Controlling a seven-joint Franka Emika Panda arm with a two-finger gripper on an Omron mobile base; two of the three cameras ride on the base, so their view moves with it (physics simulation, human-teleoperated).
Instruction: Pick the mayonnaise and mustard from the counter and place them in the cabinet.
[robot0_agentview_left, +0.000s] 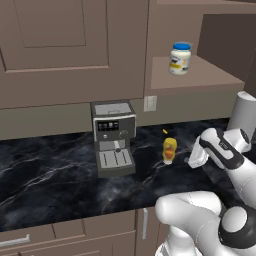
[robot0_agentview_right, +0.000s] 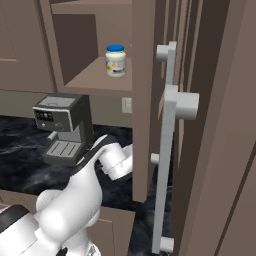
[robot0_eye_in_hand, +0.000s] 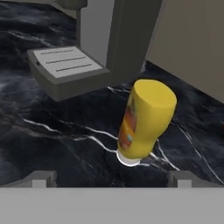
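On the tabletop (robot0_agentview_left: 60, 175), just right of the coffee machine (robot0_agentview_left: 114, 137), the mustard (robot0_agentview_left: 170, 150) stands cap-down. The mayonnaise (robot0_agentview_left: 180, 59) already sits on the cabinet (robot0_agentview_left: 200, 75) shelf. The hand (robot0_eye_in_hand: 111, 177) is near the bottle, fingers spread wide and empty. Advance until the fingers straddle the bottle's yellow body, centre it, then close; the inverted bottle may tip if nudged.

Text check: nothing I can read | mayonnaise (robot0_agentview_left: 180, 59) label: yellow-and-blue blur, no letters | mustard (robot0_eye_in_hand: 145, 119) label: orange-red smear, no words | coffee machine (robot0_agentview_left: 114, 136) panel: tiny marks, too small to read
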